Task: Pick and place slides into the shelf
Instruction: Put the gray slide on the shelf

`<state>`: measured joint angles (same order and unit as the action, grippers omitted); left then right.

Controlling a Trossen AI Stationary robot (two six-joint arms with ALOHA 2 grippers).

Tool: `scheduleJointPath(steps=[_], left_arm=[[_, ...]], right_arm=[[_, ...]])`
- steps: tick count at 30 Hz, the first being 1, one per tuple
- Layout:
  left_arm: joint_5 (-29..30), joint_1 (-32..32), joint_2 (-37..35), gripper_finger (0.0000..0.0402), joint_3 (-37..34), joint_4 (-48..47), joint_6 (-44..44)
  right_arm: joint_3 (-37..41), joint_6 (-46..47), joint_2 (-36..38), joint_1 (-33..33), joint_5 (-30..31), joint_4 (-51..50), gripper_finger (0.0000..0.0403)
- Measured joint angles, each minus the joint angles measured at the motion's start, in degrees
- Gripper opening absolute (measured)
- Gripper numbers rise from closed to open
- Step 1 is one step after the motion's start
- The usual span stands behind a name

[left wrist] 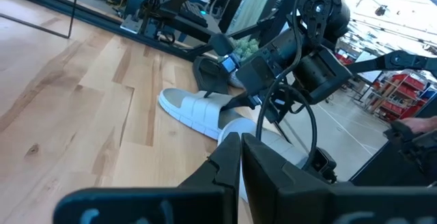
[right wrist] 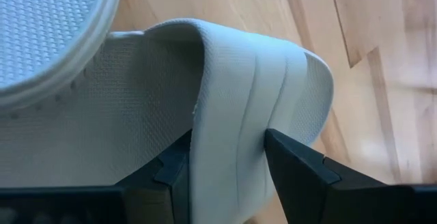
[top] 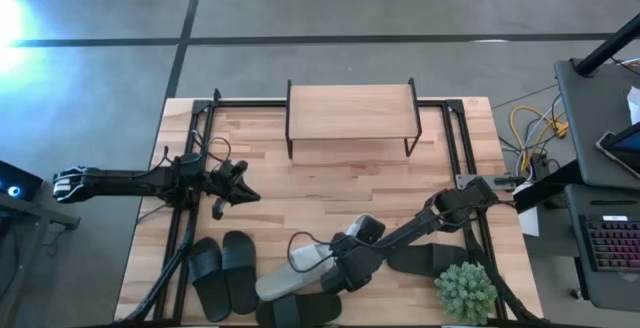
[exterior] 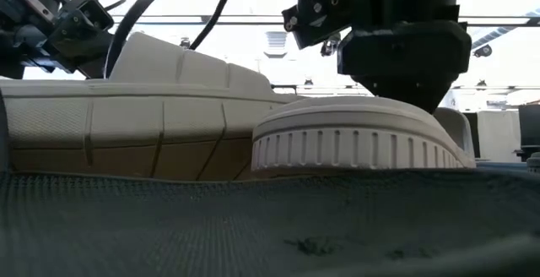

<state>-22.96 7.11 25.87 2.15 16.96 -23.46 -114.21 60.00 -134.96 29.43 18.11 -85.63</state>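
Right claw [right wrist: 225,159]: lowered over the near edge of the desk [top: 330,183], fingers [right wrist: 300,166] parted partway and set one on each side of the strap [right wrist: 239,101] of a white slide [top: 300,278]. Contact with the strap appears made in the right wrist view; full clamping force cannot be confirmed, so treat as straddling, not yet lifted.

Handling judgement: moulded foam or rubber, light, strap flexible but springy, textured surface giving fair friction. Strap arch judged the best grip point: raised clear of the footbed, narrow enough for the fingers. Expect the sole to hang and swing toe-down or heel-down if gripped off-centre; grip mid-strap. Not fragile.

Second white slide [right wrist: 48,26]: overlapping the first, ribbed sole edge showing; risk of dragging along on lift.

Black slides [top: 225,273]: a pair side by side at the near left, others partly hidden under the right arm, beside the potted plant [top: 466,290].

Shelf [top: 350,113]: far edge of the desk, centre, top plank bare, well apart from all slides.

Left claw [top: 238,190]: closed on nothing, hovering over the left side of the desk.
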Motion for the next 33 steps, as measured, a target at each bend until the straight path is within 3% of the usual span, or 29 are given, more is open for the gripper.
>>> scheduleJointPath(steps=[9, 14, 25, 33], left_arm=[[1.43, -0.02, 0.00, 0.0000, 0.00, 0.01, 0.28], [2.61, 0.00, 0.00, 0.0000, 0.00, 0.00, 0.30], [3.37, -0.02, 0.03, 0.0000, 0.00, 0.00, 0.29], [3.44, -0.02, 1.90, 0.0000, 0.00, 0.03, -0.02]], right_arm=[[1.31, -1.57, 0.02, -0.18, 0.18, 0.88, 0.0150], [1.47, -1.23, 0.02, -0.56, 3.12, -0.05, 0.0118], [1.18, 6.84, 0.57, -4.01, 3.56, -3.07, 0.0016], [-5.26, 4.39, 1.34, -4.83, 6.20, -4.52, 0.0010]])
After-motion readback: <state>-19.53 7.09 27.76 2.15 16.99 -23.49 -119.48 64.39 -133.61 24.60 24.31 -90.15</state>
